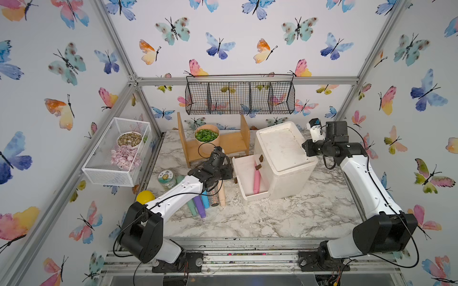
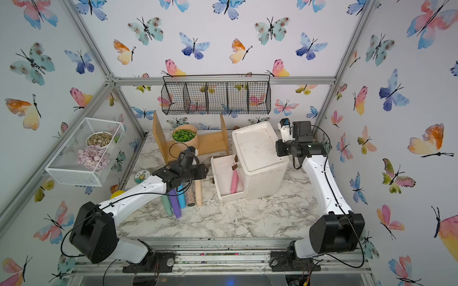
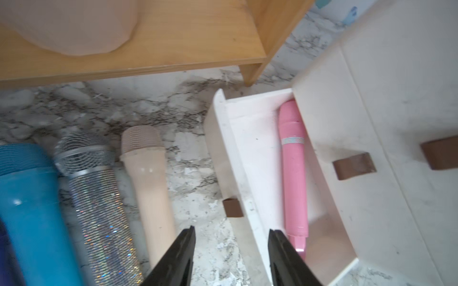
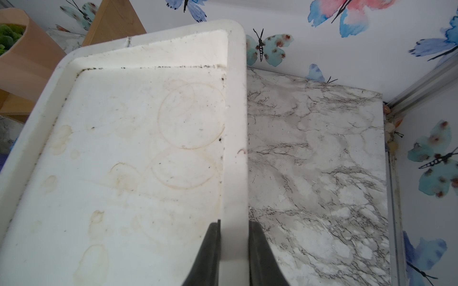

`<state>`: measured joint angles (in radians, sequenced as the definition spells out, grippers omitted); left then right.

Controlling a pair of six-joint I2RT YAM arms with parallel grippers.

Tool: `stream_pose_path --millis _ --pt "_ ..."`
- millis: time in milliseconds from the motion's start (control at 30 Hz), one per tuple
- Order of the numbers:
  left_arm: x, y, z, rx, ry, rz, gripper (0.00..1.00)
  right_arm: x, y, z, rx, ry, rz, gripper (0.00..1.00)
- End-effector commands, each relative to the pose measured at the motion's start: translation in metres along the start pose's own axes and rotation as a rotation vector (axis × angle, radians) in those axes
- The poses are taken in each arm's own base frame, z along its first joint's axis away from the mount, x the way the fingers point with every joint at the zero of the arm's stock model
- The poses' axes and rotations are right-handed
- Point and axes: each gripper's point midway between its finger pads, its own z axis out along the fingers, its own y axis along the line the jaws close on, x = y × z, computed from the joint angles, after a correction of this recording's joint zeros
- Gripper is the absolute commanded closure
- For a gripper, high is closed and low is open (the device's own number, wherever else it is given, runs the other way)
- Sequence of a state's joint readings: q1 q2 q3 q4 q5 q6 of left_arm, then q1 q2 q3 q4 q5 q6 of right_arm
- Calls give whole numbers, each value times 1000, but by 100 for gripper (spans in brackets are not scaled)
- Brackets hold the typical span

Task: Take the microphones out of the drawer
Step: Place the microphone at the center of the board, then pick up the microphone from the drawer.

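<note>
Your left pincer [image 3: 231, 230] hangs spread and empty above the surface [image 3: 193, 173]; at its 3 o'clock the pink microphone [image 1: 256, 178] lies in the open drawer [image 1: 244, 173]. Your right pincer [image 4: 234, 222] pinches the 3 o'clock rim of the white cabinet [image 4: 235, 123].

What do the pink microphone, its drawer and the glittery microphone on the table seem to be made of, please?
Pink microphone: probably moulded plastic, smooth with a slight sheen, plus a thin glittery band.
Drawer: matte white, plastic or painted board; the scuffed, dirt-speckled surface does not show which.
Glittery microphone: silver wire-mesh head, likely metal; the body has a sparkling, sequin-like covering.
</note>
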<state>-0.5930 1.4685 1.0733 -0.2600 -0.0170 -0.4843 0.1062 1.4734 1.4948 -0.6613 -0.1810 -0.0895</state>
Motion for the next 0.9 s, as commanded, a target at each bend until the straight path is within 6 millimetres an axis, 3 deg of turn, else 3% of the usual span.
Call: stream_pose_path --millis 0,233,533,867 --pt "7 -32 13 61 27 75 48 -10 12 -9 -56 -45 23 94" --pt "35 -74 52 91 106 233 48 -11 12 -10 -59 -50 24 94" --pt "59 -90 93 37 175 347 48 -10 12 -9 -55 -48 22 94" --pt "77 -95 116 -16 200 386 48 -10 12 -7 -58 -43 24 94"
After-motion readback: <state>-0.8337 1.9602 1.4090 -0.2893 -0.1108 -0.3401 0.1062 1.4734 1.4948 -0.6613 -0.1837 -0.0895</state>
